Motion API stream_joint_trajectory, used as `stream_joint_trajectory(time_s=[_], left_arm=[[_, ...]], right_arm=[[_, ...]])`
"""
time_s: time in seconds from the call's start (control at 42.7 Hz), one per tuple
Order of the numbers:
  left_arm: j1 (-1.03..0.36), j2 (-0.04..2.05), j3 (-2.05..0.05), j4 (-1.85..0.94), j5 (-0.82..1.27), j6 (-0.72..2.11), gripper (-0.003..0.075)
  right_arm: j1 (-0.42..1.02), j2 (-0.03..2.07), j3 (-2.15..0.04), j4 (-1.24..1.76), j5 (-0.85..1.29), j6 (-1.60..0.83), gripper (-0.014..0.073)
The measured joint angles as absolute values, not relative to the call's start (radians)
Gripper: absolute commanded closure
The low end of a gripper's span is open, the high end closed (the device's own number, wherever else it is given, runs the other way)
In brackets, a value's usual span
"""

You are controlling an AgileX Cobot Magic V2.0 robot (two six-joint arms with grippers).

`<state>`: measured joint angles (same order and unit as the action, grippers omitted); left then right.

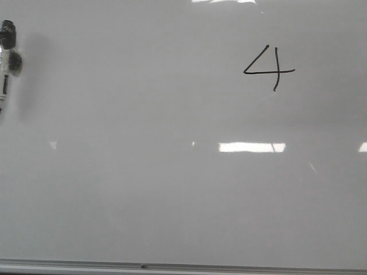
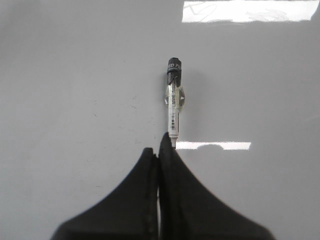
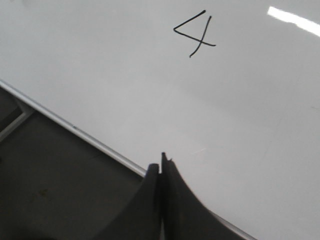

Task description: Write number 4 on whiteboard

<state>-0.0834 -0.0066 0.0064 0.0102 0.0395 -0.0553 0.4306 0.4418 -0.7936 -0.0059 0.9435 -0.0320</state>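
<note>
A thin black number 4 (image 1: 269, 72) is drawn on the upper right of the glossy whiteboard (image 1: 143, 200); the right wrist view shows the number 4 (image 3: 197, 39) far beyond the fingers. A marker (image 1: 6, 63) with a black cap lies at the board's far left edge. In the left wrist view the marker (image 2: 173, 102) lies just past my left gripper (image 2: 159, 150), which is shut with nothing between its fingers. My right gripper (image 3: 161, 162) is shut and empty above the board's metal edge rail (image 3: 75, 127). Neither gripper shows in the front view.
The edge rail (image 1: 172, 266) runs along the near side of the board. Beyond it, the right wrist view shows a dark lower surface (image 3: 50, 190). Bright ceiling-light reflections (image 1: 251, 147) lie on the board.
</note>
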Motion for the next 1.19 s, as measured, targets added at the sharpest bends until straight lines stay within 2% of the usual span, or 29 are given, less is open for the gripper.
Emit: stream_joint_trajectory(time_s=[0.374, 0.585, 0.702, 1.194], left_arm=[[-0.083, -0.007, 0.006, 0.012, 0.040, -0.055, 0.0741], [-0.083, -0.007, 0.006, 0.012, 0.040, -0.055, 0.0741], [-0.083, -0.007, 0.006, 0.012, 0.040, -0.055, 0.0741], [-0.083, -0.007, 0.006, 0.012, 0.040, -0.056, 0.0741]], right_arm=[[0.171, 0.089, -0.269, -0.006, 0.325, -0.032, 0.0662], [0.082, -0.003, -0.038, 0.000, 0.046, -0.032, 0.0662], [0.039, -0.008, 0.019, 0.014, -0.016, -0.032, 0.0662], [-0.006, -0.008, 0.027, 0.050, -0.022, -0.032, 0.0662]])
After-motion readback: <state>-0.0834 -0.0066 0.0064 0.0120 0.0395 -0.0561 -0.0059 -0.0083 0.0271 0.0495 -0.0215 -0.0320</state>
